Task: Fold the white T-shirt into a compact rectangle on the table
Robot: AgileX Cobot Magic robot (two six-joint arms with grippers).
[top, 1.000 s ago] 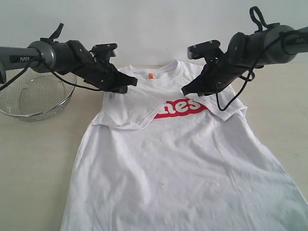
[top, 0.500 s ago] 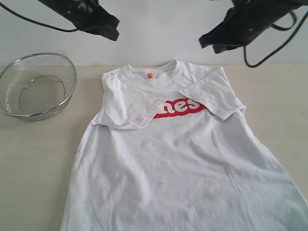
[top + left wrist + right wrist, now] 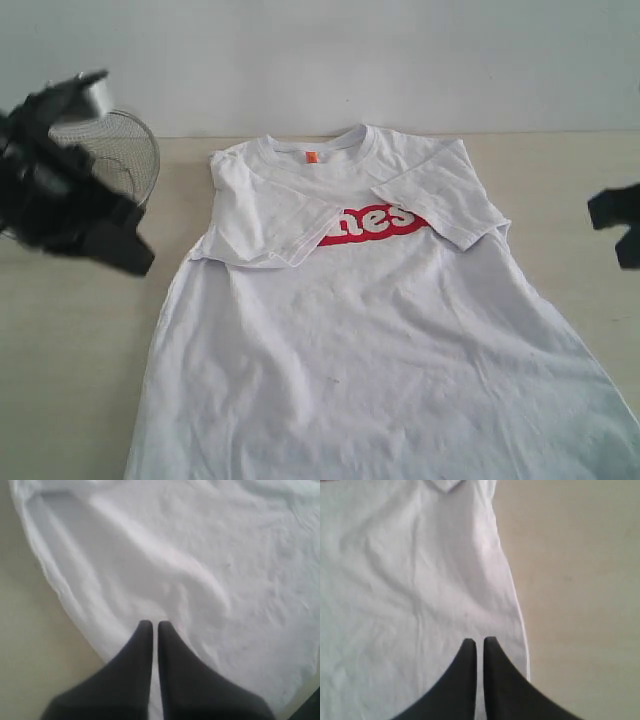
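Observation:
The white T-shirt (image 3: 370,340) lies flat, chest up, on the table (image 3: 70,360). Both sleeves are folded inward over the red lettering (image 3: 375,222). My left gripper (image 3: 130,258) hangs blurred off the shirt's left side, shut and holding nothing. In the left wrist view the left gripper (image 3: 155,625) hovers over the T-shirt (image 3: 200,555) near its curved side edge. My right gripper (image 3: 620,225) shows at the right border, shut and empty. The right wrist view has the right gripper (image 3: 479,641) above the T-shirt (image 3: 410,580), close to its side hem.
A round wire-mesh basket (image 3: 125,150) stands at the back left, partly behind the left arm. A pale wall runs along the table's far edge. Bare tabletop (image 3: 580,590) flanks the shirt on both sides.
Both arms have swung from over the collar and shoulders, up and outward to the shirt's two sides. Both grippers have stayed shut and the shirt has not moved.

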